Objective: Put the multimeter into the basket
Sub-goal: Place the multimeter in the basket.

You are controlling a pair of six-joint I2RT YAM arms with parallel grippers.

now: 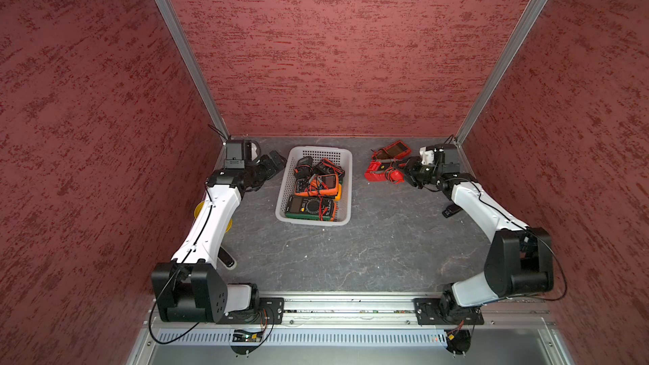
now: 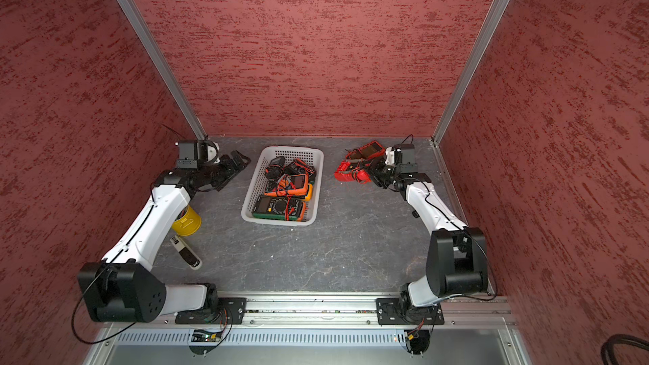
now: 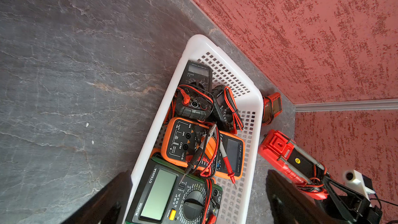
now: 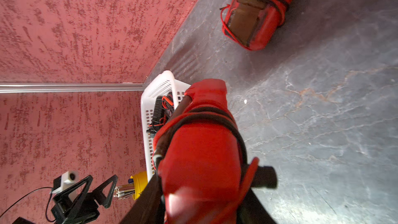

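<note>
Yellow cup (image 2: 188,221) is on the table (image 2: 316,258) beside the left arm. Thin rods stick out of it in the right wrist view; can't tell what they are.

Basket (image 1: 313,222) sits mid-table, long axis near-to-far.
- Near end: green meter (image 1: 309,208), flat and face up.
- Middle: orange meter (image 1: 318,186) stacked on another orange-edged one, leads draped over both.
- Far end: two black meters (image 1: 303,165) tangled in red/black leads.

Red multimeter (image 1: 377,170) is outside the basket, right of its far half, near but not touching. It has a red shell, a black label with a yellow sticker, and probes clipped along its back. The leads are bunched at the gripper end. Long axis runs across the table, free end toward the basket wall. It's well off the table.

Right gripper (image 1: 398,171) is clamped on its outer end. Left gripper (image 1: 275,162) has fingers spread wide, holding nothing, left of the basket's far end.

Farthest is a second red meter (image 1: 397,150) by the back wall, leads wrapped round it.
</note>
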